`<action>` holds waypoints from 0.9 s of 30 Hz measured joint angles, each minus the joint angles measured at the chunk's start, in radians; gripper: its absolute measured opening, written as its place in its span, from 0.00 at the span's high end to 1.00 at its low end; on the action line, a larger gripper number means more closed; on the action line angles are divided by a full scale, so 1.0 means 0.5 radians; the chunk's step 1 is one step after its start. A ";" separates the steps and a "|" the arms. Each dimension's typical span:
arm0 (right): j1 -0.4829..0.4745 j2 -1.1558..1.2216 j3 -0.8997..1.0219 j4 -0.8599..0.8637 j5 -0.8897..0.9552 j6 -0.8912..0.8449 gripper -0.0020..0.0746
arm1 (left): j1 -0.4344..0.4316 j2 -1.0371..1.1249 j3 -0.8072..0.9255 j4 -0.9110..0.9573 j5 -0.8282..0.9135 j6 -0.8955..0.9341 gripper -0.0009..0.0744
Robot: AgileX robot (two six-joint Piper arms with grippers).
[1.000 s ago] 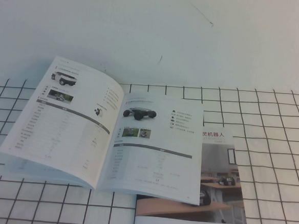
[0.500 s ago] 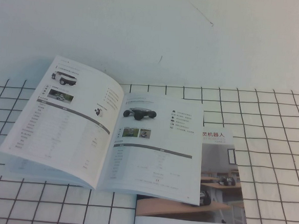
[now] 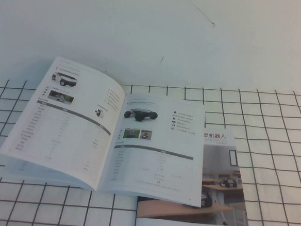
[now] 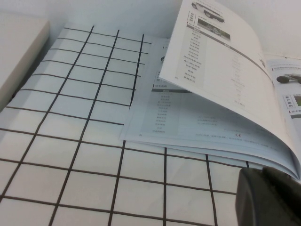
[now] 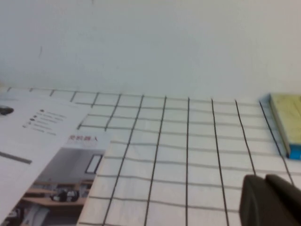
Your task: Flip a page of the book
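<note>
Booklet [image 3: 220,180] heading "机器人"; tools offstage.

I see a white black-gridded table [image 3: 271,152] carrying the open book [image 3: 107,141] overlapping 1 booklet [image 3: 219,200].

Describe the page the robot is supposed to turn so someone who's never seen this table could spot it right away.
On the black-gridded white table, find the open book left of centre. Its right-hand page overlaps the booklet with the room photo. That page shows one dark rover above two small photos and a grey-barred table; the facing page is headed by a white vehicle.
</note>
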 joint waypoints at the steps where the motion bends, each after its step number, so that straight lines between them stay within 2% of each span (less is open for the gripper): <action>1: 0.000 -0.029 0.044 -0.102 0.004 0.164 0.97 | 0.000 0.000 0.000 0.000 0.000 0.000 0.99; 3: 0.000 -0.099 0.157 -0.333 0.004 0.436 0.97 | 0.000 0.000 0.000 0.000 0.000 0.000 0.99; 6: -0.003 -0.214 0.236 -0.508 0.082 0.618 0.97 | 0.000 0.000 0.000 0.000 0.000 0.000 0.99; 10: -0.003 -0.279 0.249 -0.559 0.252 0.673 0.97 | 0.000 0.000 0.000 0.000 0.000 0.000 0.99; 27: -0.003 -0.292 0.249 -0.573 0.277 0.690 0.97 | 0.000 0.000 0.000 0.000 0.000 0.000 0.99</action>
